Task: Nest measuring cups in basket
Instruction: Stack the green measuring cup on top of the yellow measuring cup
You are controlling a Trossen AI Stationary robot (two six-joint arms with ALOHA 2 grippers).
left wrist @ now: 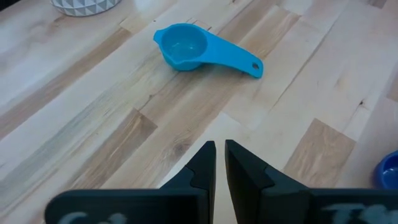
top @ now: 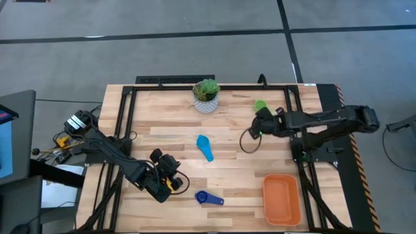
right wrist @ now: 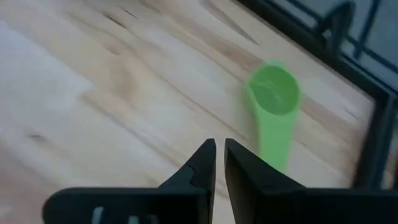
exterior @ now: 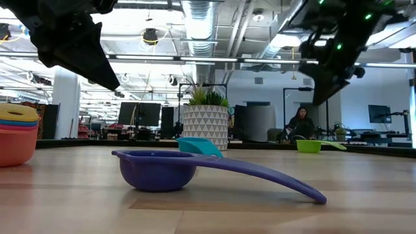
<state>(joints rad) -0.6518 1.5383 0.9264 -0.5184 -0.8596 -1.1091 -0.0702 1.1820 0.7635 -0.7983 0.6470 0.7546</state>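
- The table [top: 162, 140] carries everything, with the cups scattered well apart, so each one calls for its own reach.
- The basket [top: 281, 198] sits at the near right corner, on the right arm's side; from above it looks empty, so nesting there is not yet begun as far as that view tells.
- A plant pot [top: 206, 97] stands at the far edge, middle; it is no part of the job and only needs avoiding.
- A stack of cups [exterior: 17, 133], yellow on top over orange and red, shows at the edge of the low view; I cannot place it in the view from above, so whether it stands in the basket is unclear.
- The left gripper [top: 170, 174] hangs low over the near left of the table, fingers closed to a thin slit and holding nothing. It waits just beside the dark blue cup [top: 208, 198], probably its nearest target.
- The right gripper [top: 262, 123] hovers by the far right, its fingers likewise nearly together and empty, pointed toward the green cup [right wrist: 273, 102] lying bowl-up near the frame rail. Judging by that aim, green is the next pick.
- The light blue cup [left wrist: 193, 50] lies alone mid-table, bowl up, handle toward the near edge, reachable by either arm.
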